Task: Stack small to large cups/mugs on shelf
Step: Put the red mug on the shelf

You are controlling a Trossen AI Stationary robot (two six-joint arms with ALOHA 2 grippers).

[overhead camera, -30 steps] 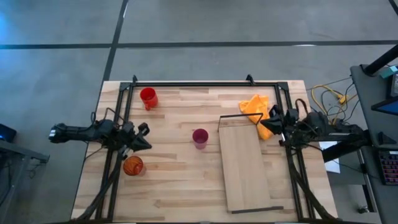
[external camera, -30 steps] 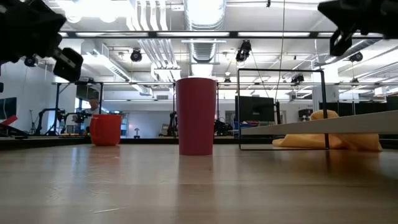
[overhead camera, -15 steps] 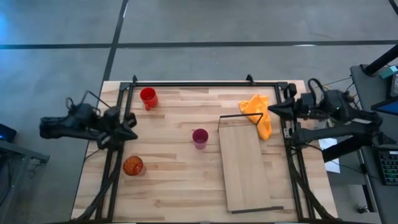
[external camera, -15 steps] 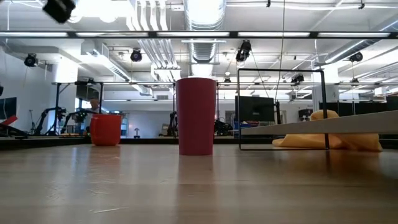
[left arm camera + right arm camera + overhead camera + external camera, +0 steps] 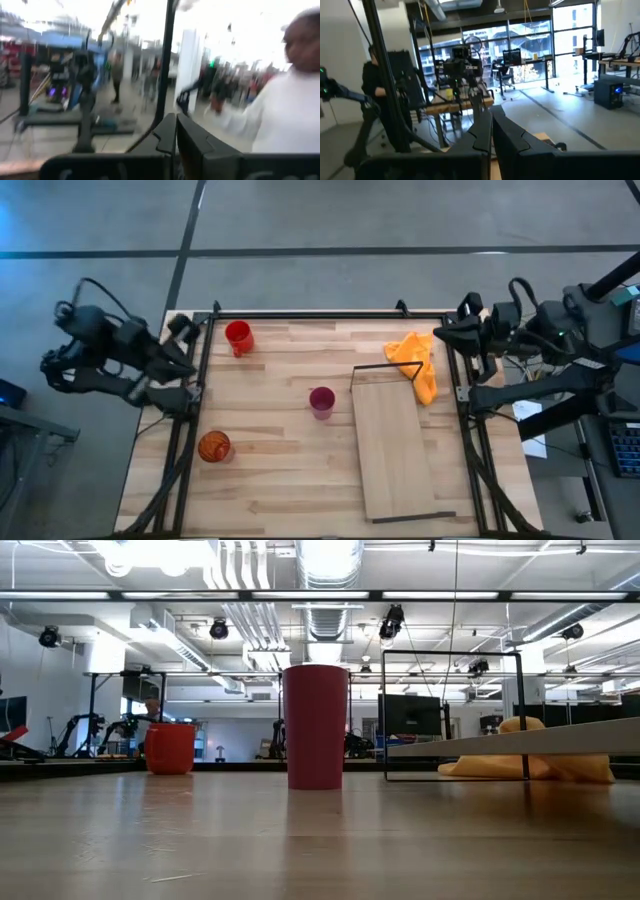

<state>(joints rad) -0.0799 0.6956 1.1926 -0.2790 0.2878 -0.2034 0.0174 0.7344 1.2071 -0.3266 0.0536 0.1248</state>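
Observation:
The red mug (image 5: pixel 238 336) stands at the table's far left, handle toward the near edge; it also shows in the low view (image 5: pixel 170 748). The magenta cup (image 5: pixel 321 401) stands upright mid-table, also in the low view (image 5: pixel 316 725). The orange translucent cup (image 5: pixel 214 446) stands near the left edge. The pale shelf board (image 5: pixel 395 450) lies right of centre. My left gripper (image 5: pixel 183 330) is shut and empty, raised over the far-left corner. My right gripper (image 5: pixel 447 336) is shut and empty, raised at the far-right side. Both wrist views show closed fingertips (image 5: pixel 174 122) (image 5: pixel 491 120) against the room.
An orange cloth (image 5: pixel 415 365) lies at the shelf's far end, on the table. A black metal frame (image 5: pixel 330 315) runs along the far and side edges. A person (image 5: pixel 295 110) shows beyond the table in the left wrist view.
Both arms have drawn back and risen. My left gripper has left the spot beside the orange cup and gone up toward the far-left corner. My right gripper has gone up from beside the orange cloth toward the far-right edge. The cups and shelf have stayed put.

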